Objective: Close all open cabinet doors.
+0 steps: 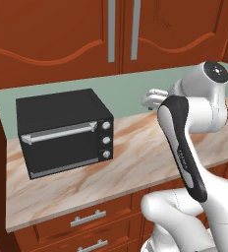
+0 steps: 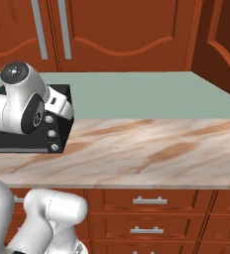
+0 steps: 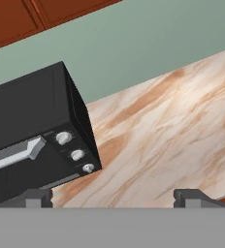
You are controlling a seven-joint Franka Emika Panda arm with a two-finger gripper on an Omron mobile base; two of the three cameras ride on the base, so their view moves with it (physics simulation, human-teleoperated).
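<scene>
Reddish-brown cabinet doors hang over the counter. Two of them, the left door (image 1: 52, 29) and its neighbour (image 1: 180, 24), lie flat and shut, their grey bar handles (image 1: 111, 29) side by side. At the far right another cabinet door (image 2: 218, 44) stands swung out from the wall, open. My gripper (image 1: 149, 100) hovers above the counter to the right of the black oven, well below the doors and far left of the open one. In the hand view its fingertips (image 3: 37, 196) stand wide apart with nothing between them; the gripper (image 3: 114, 198) is open.
A black toaster oven (image 1: 62, 130) with three knobs sits on the marble counter (image 2: 151, 149) at the left. A green backsplash (image 2: 137, 94) runs behind. Drawer fronts with short silver handles (image 2: 149, 200) lie below the counter edge.
</scene>
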